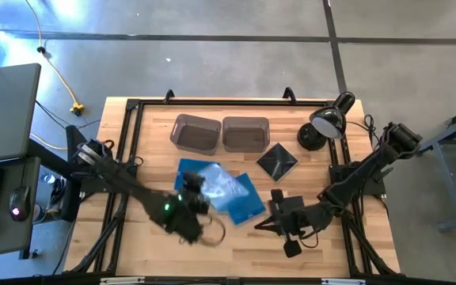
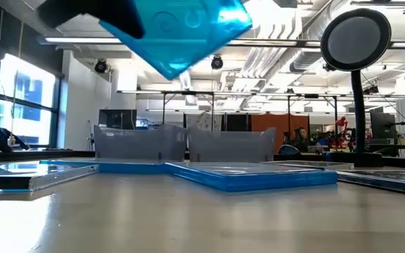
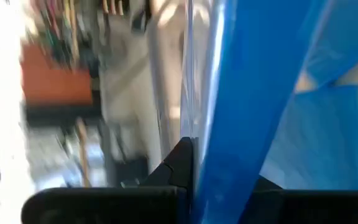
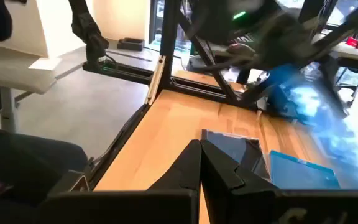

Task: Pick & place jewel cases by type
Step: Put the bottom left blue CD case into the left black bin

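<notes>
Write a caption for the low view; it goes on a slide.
Left gripper lifts a tilted blue jewel case above other cases lying before two grey bins.

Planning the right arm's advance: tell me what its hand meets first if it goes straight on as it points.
Probably the left arm, raised above the wooden table, just beyond the shut right hand; depth is uncertain.

Pale wooden slat tabletop [image 1: 236, 245], visible grain, satin sheen in low view. Black metal frame rails [image 1: 212, 100] along its edges, matt. Bright blue translucent plastic jewel case [image 2: 181, 28], glossy, light glinting off it. Black plastic jewel case [image 1: 278, 161], mirror-glossy face. Two translucent grey plastic bins [image 1: 221, 133], smooth, slightly frosted. Black desk lamp [image 1: 327, 123], semi-gloss shade.
</notes>
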### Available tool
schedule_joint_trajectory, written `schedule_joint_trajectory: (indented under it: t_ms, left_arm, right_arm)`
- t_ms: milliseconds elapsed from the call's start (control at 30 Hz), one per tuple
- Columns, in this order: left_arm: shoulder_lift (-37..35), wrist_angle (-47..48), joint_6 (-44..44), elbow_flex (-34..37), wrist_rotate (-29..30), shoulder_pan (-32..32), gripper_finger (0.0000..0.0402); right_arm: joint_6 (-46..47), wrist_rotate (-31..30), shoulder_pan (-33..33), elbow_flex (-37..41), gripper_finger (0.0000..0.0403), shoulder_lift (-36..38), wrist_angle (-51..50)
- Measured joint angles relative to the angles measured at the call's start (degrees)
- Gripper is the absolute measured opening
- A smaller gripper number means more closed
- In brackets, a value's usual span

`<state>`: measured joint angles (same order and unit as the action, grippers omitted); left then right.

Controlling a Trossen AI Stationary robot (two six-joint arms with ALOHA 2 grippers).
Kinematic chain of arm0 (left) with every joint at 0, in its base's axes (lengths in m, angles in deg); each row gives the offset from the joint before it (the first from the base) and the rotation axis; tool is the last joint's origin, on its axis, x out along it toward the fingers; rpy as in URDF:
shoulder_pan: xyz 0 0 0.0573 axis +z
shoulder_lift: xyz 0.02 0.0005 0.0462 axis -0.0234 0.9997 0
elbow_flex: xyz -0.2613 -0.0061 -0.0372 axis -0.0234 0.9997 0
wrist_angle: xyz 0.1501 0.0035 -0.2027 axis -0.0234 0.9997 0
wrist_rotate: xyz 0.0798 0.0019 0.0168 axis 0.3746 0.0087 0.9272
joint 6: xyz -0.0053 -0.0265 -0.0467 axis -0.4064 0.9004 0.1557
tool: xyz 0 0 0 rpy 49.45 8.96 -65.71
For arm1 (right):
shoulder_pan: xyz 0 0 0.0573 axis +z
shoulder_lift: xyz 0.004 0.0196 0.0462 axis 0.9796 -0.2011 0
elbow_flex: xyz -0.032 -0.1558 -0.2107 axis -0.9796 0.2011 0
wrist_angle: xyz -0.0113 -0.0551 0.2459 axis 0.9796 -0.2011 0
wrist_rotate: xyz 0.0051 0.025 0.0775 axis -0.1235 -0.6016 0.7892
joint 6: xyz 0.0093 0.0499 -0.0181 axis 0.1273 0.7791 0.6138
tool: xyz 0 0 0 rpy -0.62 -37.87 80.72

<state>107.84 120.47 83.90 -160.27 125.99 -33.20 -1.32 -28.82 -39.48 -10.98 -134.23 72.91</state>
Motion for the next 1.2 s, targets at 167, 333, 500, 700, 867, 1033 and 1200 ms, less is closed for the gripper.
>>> schedule_joint_trajectory:
  t_ms: [167,333,500,700,867,1033,1200]
  left_arm:
    - [-1.1,13.5,13.6,-4.3,-6.7,10.2,0.0015]
    - [-4.0,10.3,9.8,-2.3,-14.2,22.6,0.0014]
    - [-4.1,12.4,8.6,2.1,-16.7,34.5,0.0014]
    - [-4.0,8.0,1.8,9.3,-18.7,42.3,0.0014]
    - [-4.1,-1.0,-5.6,14.6,-14.4,43.5,0.0014]
    - [-3.9,-1.7,-6.3,15.3,-8.4,40.3,0.0014]
    - [-4.8,-0.4,-7.0,13.2,-12.0,36.1,0.0014]
  right_arm:
    - [0.0,-0.4,-0.7,0.0,0.0,-0.1,-0.4]
    - [0.3,0.3,-1.3,0.0,0.0,-0.1,-1.6]
    - [0.4,0.4,-1.4,0.0,0.0,-0.1,-1.8]
    - [0.5,0.5,-1.4,0.0,0.0,-0.1,-2.4]
    - [0.5,0.5,-1.4,0.0,0.0,-0.1,-2.4]
    - [0.7,0.6,-1.4,0.0,0.0,-0.1,-2.8]
    - [0.7,0.6,-1.4,0.0,0.0,-0.1,-3.2]
